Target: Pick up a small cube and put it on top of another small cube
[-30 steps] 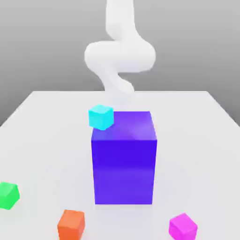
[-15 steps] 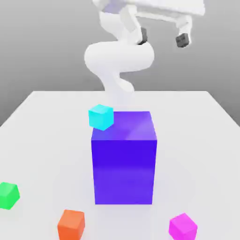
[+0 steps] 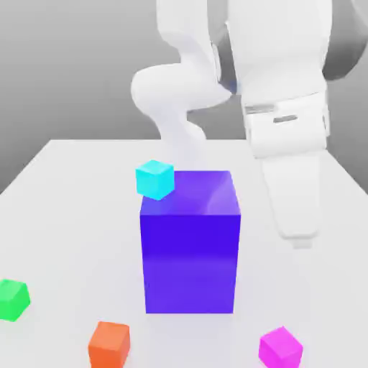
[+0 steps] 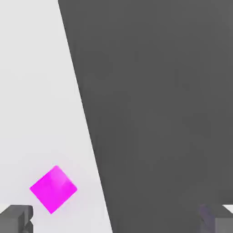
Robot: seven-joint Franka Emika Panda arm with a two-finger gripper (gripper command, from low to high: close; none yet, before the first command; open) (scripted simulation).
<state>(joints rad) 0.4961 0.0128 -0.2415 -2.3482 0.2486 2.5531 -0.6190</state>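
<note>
The small magenta cube point(image 3: 280, 347) rests on the white table at the front, on the exterior view's right. The orange-red cube point(image 3: 109, 343) sits at the front towards the exterior view's left, well apart from it. In the hand view my gripper point(image 4: 116, 220) is open, its two dark fingertips point(image 4: 16, 218) spread wide with nothing between them. There the magenta cube point(image 4: 53, 189) lies on the table below, close to one fingertip and near the table's edge. My white arm point(image 3: 284, 108) looms high over the table's right side.
A big blue-violet block point(image 3: 190, 241) stands mid-table. A cyan cube point(image 3: 155, 179) is at its far upper left corner. A green cube point(image 3: 13, 299) lies at the exterior view's left edge. Dark floor point(image 4: 164, 113) lies beyond the table's edge.
The arm has swung forward and down on the exterior view's right and now looms much larger there. No cube has moved.
</note>
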